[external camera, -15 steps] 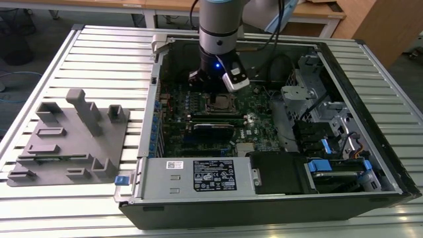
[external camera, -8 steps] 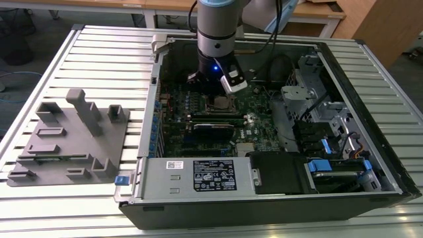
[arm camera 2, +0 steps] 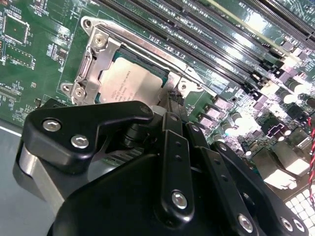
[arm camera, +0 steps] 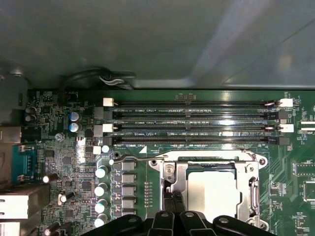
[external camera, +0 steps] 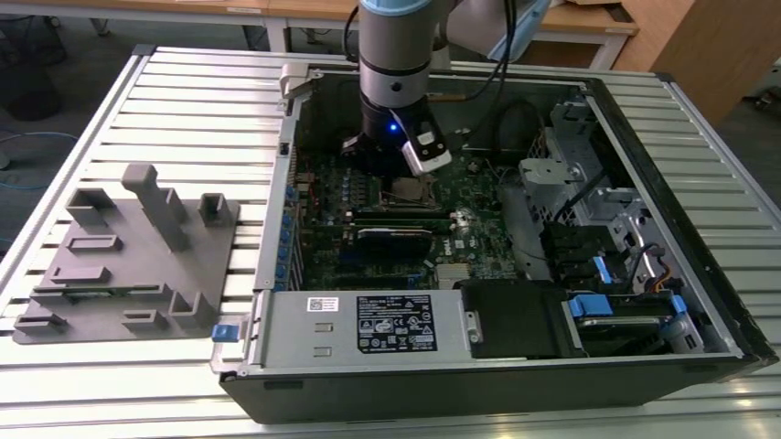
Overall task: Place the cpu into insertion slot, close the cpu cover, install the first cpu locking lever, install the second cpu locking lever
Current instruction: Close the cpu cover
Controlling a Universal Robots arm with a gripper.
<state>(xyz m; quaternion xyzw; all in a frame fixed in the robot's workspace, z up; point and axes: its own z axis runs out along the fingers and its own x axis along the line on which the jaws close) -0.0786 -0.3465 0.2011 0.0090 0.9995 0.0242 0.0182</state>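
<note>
The cpu [arm camera: 214,189] is a silvery square lying flat in the insertion slot [external camera: 409,190] on the green board. The cpu cover [arm camera: 247,169], a metal frame with a square window, lies down around the chip [arm camera 2: 129,81]. A thin wire lever [arm camera: 197,152] runs along the socket's side nearest the memory slots. My gripper [arm camera: 174,199] hangs low at the socket's edge beside the chip. Its fingers [arm camera 2: 173,105] are pressed together, shut, and I see nothing between them. In the exterior view the arm [external camera: 393,73] reaches down into the open computer case.
Long black memory slots [arm camera: 197,123] lie just beyond the socket. Case walls [external camera: 274,183], a drive cage [external camera: 561,183] and the power supply [external camera: 366,325] ring the board. A grey fixture block [external camera: 128,256] sits on the slatted table at the exterior view's left.
</note>
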